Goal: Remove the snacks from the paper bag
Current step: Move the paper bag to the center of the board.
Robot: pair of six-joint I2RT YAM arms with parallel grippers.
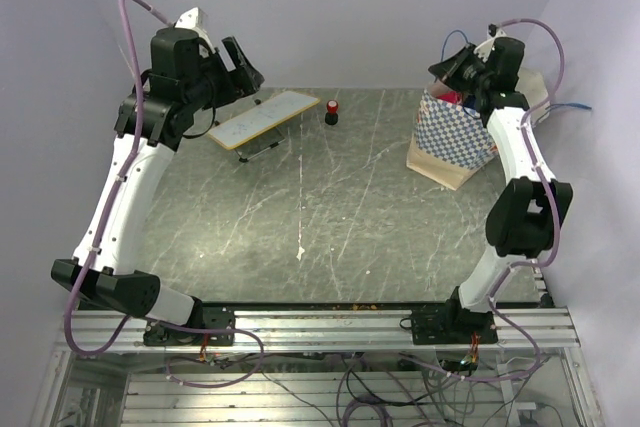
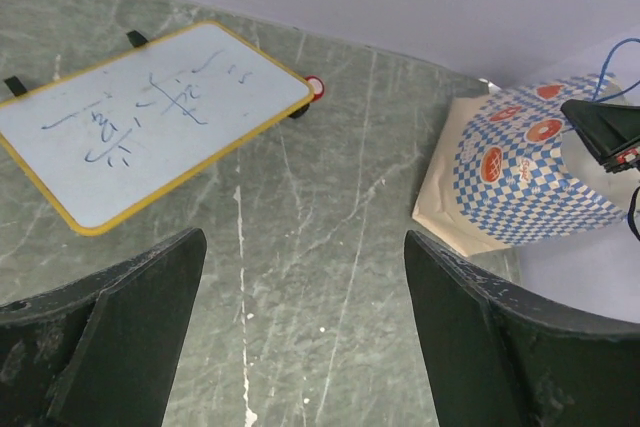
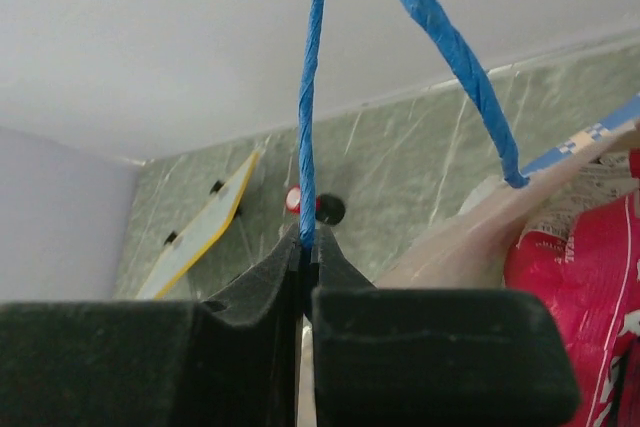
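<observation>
The blue-and-white checkered paper bag (image 1: 455,132) lies tilted at the table's back right, tan bottom toward the middle; it also shows in the left wrist view (image 2: 520,182). My right gripper (image 1: 462,72) is shut on the bag's blue cord handle (image 3: 307,127) at the bag's mouth. A magenta-red snack packet (image 3: 580,287) shows inside the cream lining, and a bit of red shows at the mouth (image 1: 452,98). The other snacks are hidden. My left gripper (image 1: 243,67) is open and empty, raised over the back left; its fingers (image 2: 120,337) frame bare table.
A flat white yellow-edged board (image 1: 264,118) lies at the back left, also in the left wrist view (image 2: 140,117). A small red-and-black knob (image 1: 331,112) stands between board and bag. Walls close in behind and on the right.
</observation>
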